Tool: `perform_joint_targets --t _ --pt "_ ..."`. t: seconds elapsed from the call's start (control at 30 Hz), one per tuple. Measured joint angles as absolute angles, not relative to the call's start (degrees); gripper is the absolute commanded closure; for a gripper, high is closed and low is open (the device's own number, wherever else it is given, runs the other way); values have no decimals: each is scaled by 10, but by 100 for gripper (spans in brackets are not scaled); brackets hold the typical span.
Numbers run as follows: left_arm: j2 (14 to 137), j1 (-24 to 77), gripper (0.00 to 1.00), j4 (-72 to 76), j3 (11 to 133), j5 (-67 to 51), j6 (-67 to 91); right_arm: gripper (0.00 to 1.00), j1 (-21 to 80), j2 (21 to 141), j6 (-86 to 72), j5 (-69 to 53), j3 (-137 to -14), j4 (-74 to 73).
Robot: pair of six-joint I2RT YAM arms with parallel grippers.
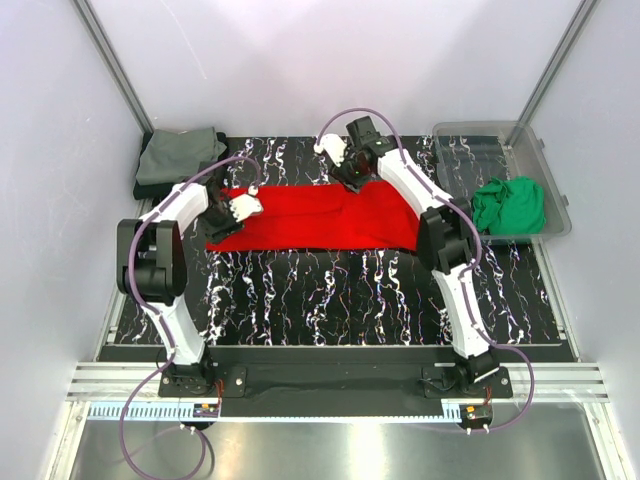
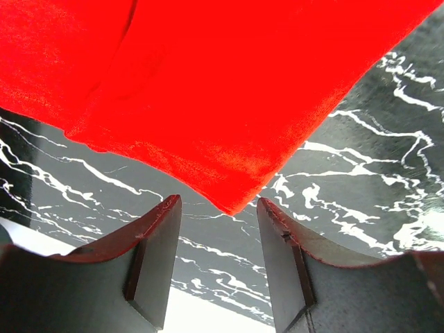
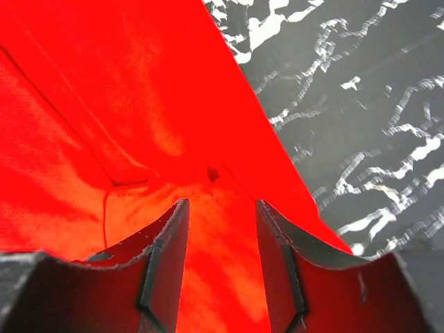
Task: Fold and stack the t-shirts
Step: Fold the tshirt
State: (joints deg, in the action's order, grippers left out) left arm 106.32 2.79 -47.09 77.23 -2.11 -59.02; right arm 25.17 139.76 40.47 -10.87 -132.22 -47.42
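Wide run of marbled table [image 1: 330, 300] lay along the near hem of the red t-shirt [image 1: 320, 218]. The left gripper [image 2: 218, 205] sat wide open at its left corner and the right gripper [image 3: 220, 205] wide open over its far edge, neither holding anything. Shirt lay flat mid-table, folded to a band.

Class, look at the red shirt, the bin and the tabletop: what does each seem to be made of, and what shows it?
Red shirt: soft matte cloth; it creases and folds.
Tabletop: black, white-veined marble look, perhaps printed.
Bin: clear plastic, likely; the veining shows through.
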Motion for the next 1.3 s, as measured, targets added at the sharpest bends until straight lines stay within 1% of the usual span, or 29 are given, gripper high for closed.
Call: perform_joint_targets --t 0.4,0.43,0.47,0.5,0.53,0.57,0.77,0.87,0.97,1.07,1.2,1.3 --pt "1116 24 48 -481 769 -12 -634 48 251 1273 404 -84 -1196 -472" --pt "1116 24 55 -482 768 -12 -635 47 251 1268 404 -83 -1189 -473" --pt "1118 24 64 -482 768 -9 -636 48 251 1263 404 -81 -1183 -472" --pt "1119 25 78 -481 768 -6 -634 48 251 1258 404 -80 -1177 -472" --pt "1121 25 94 -479 768 0 -634 48 251 1254 402 -79 -1169 -470" --pt "1121 25 100 -476 769 6 -634 47 251 1249 399 -78 -1160 -470" --pt "1107 32 100 -475 749 16 -641 46 228 1217 346 -85 -1089 -466" --pt "1065 50 100 -495 692 17 -648 46 194 1207 311 -88 -1056 -464" --pt "1007 92 100 -533 624 15 -651 46 166 1207 288 -88 -1031 -465" --pt "965 129 100 -564 582 10 -651 45 149 1206 280 -87 -997 -466" --pt "949 134 100 -576 567 8 -641 41 140 1206 279 -94 -965 -478" --pt "949 132 100 -571 560 8 -632 41 121 1206 283 -112 -960 -487"
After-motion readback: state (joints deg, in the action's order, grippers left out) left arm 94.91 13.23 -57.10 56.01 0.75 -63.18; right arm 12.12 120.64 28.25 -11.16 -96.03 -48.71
